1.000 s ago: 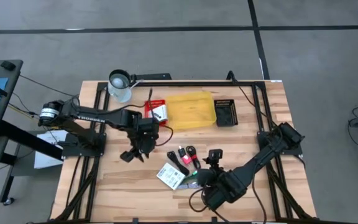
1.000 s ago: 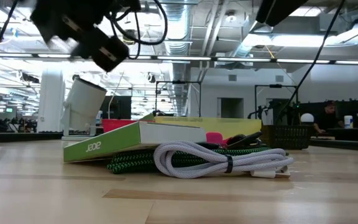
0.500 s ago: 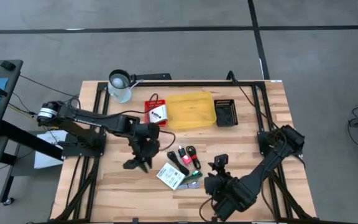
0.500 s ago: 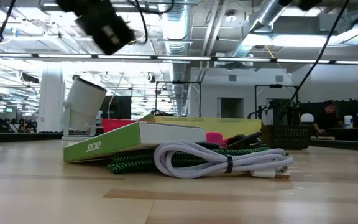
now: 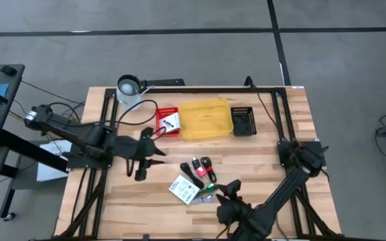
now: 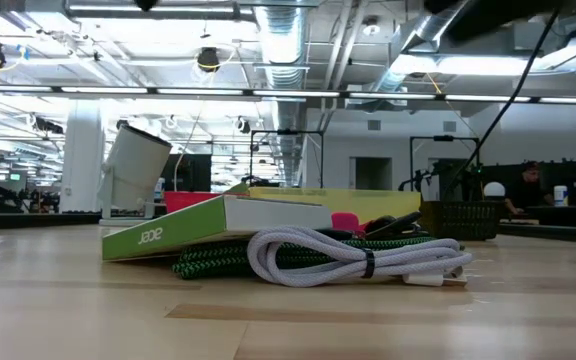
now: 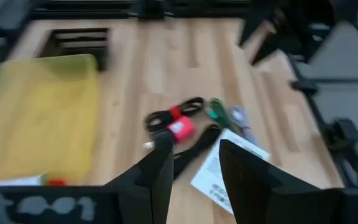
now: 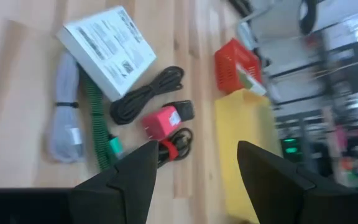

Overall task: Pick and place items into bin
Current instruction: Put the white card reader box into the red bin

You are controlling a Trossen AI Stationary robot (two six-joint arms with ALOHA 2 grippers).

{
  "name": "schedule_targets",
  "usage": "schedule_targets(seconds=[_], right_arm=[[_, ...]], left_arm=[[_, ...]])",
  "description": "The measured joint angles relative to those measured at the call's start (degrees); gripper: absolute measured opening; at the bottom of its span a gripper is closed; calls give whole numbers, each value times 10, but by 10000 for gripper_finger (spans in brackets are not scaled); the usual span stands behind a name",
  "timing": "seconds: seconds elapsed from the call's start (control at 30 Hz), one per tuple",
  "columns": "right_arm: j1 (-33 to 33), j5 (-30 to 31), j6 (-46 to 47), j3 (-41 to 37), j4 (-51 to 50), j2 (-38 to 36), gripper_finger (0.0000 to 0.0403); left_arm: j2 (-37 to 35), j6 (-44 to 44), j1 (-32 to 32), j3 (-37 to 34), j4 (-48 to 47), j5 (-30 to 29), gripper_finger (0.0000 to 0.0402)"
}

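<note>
Lying between left gripper (open) and right gripper: items.

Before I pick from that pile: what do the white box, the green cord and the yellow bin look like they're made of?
White box: seems printed cardboard, matte, with sharp flat edges and a green side in the low view. Green cord: looks braided fabric sheathing, judging by its woven green-and-black texture. Yellow bin: probably plastic, smooth and slightly translucent, with rounded moulded corners.
</note>
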Motion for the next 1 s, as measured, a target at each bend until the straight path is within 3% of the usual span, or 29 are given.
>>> schedule_targets(seconds=[0.27,0.43,0.57,0.7,1.0], right_arm=[[-19,28,-45,0,47,80,216],[-18,31,-95,-1,100,96,216],[-17,32,-120,0,131,88,216],[-17,33,-140,0,139,86,216],[-20,28,-140,0,158,86,216]], left_arm=[[1,-126,-78,0,-82,-221,121],[25,-166,-107,0,-116,-275,121],[47,-174,-107,0,-150,-241,121],[79,-170,-88,0,-213,-165,121],[194,20,-28,0,-225,18,121]])
